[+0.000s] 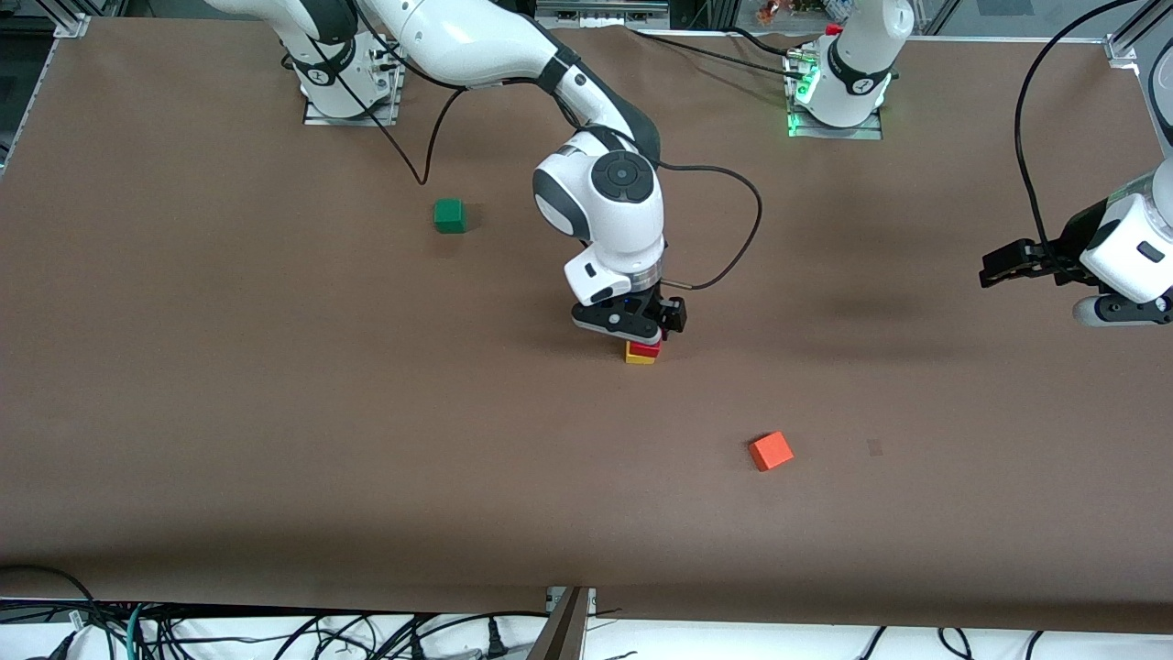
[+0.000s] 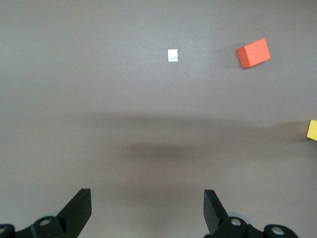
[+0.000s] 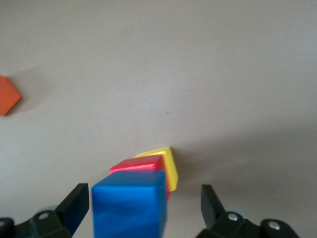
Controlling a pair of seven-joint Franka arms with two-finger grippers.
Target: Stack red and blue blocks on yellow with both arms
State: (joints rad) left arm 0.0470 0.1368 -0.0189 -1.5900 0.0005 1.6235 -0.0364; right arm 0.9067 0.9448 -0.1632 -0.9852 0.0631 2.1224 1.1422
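Topping red [image 3: 138,164] and yellow [image 3: 168,163], blue cube [image 3: 130,207]

My fingers [image 2: 79,208] stand wide apart over the bare worktop [image 2: 99,99]; ahead lie an orange cube [image 2: 253,52] and a white tag [image 2: 173,55].

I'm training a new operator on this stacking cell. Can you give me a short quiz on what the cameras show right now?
1. True or false: the blue block sits on top of the red block.
2. Which cube is at the bottom of the stack?
A. green
B. orange
C. yellow
3. Fill in: the right gripper is over the ____, its fingers spread either side of the blue block.

Key:
1. True.
2. C, the yellow block.
3. Stack.
The left gripper waits open over bare table at its arm's end.
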